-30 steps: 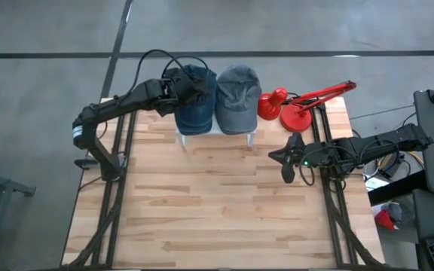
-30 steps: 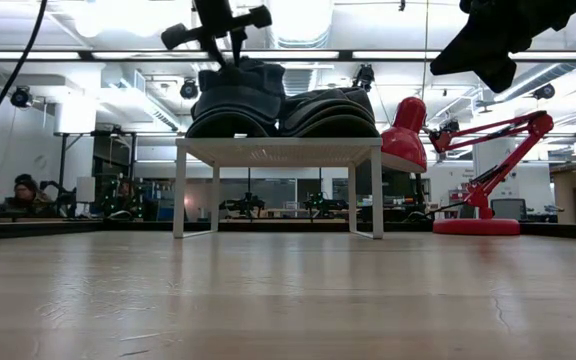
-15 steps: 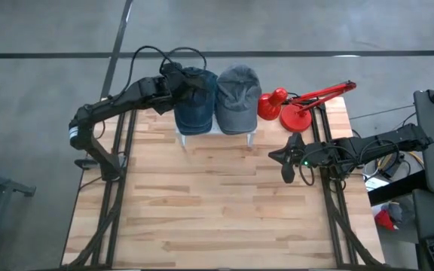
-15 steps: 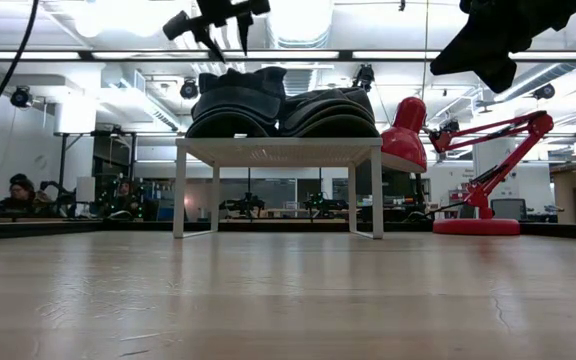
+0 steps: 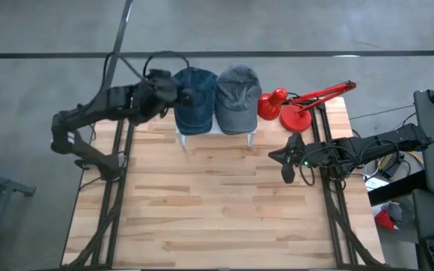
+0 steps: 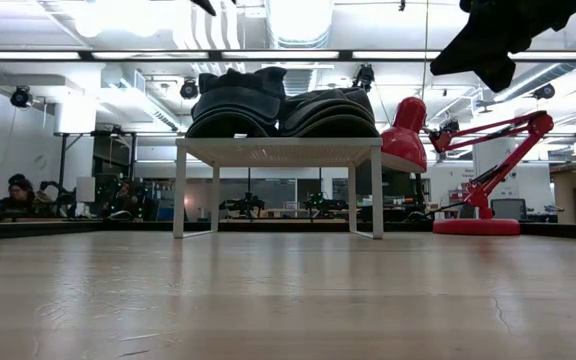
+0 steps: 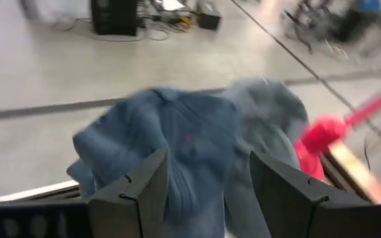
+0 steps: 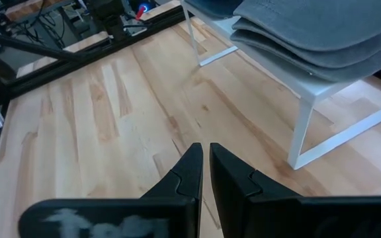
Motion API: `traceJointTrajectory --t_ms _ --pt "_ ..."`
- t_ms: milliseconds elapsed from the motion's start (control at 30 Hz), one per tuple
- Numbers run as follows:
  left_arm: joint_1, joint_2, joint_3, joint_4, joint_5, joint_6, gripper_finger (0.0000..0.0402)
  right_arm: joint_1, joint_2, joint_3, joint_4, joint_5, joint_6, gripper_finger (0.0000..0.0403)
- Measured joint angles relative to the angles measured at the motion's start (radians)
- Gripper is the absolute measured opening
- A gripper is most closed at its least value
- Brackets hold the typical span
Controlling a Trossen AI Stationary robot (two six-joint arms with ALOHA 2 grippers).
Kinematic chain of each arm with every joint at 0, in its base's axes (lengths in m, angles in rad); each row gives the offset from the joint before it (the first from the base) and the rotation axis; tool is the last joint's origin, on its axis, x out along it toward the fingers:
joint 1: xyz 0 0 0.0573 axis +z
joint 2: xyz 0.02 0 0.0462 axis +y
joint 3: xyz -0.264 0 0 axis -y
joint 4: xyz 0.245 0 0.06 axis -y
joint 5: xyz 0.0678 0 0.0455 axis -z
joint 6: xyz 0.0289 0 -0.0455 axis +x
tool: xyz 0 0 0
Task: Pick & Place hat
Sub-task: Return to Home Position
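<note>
A blue denim hat [image 5: 196,102] and a grey hat [image 5: 237,98] lie side by side on a small white stand [image 5: 215,132] at the table's far edge. In the low view each looks like a pile of stacked caps: the blue hat [image 6: 233,100] and the grey hat [image 6: 328,110]. My left gripper [image 5: 170,92] hangs open just left of the blue hat [image 7: 170,139], apart from it and with nothing between its fingers [image 7: 134,192]. My right gripper [image 5: 286,159] is shut and waits above the table at the right, short of the stand [image 8: 309,125].
A red desk lamp [image 5: 296,105] stands at the far right, its head next to the grey hat. The bare wooden tabletop [image 5: 217,203] stretches from the stand toward the near edge. Seated people [image 6: 18,195] show in the room beyond the table.
My left gripper has opened and let go of the blue hat. It has risen and drawn back toward the table's left edge. The blue hat stays on the stand beside the grey hat.
</note>
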Motion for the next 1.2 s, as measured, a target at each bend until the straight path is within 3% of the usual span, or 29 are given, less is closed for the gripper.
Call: traceJointTrajectory --t_ms 267,533,767,1033,1200 --pt "-0.182 -0.065 -0.106 -0.06 0.015 0.003 0.0204 0.0 0.0 0.0 0.0 0.0 -0.121 0.0027" --pt "-0.36 -0.142 -0.318 -0.027 -0.015 -0.154 0.0204 0.0 0.0 0.0 -0.001 -0.008 -0.093 0.0027" --pt "-0.495 -0.308 -0.632 0.27 -0.053 -0.165 0.0204 0.0 -0.006 0.0 0.0 -0.082 -0.114 0.0027" --pt "-0.513 -0.598 -1.022 0.651 -0.036 0.006 0.0204 0.0 -0.036 0.006 0.007 -0.081 -0.13 0.0027" --pt "-0.512 -0.777 -1.225 0.843 0.072 0.149 0.0204 -0.003 -0.07 0.006 0.008 -0.074 -0.131 0.0027"
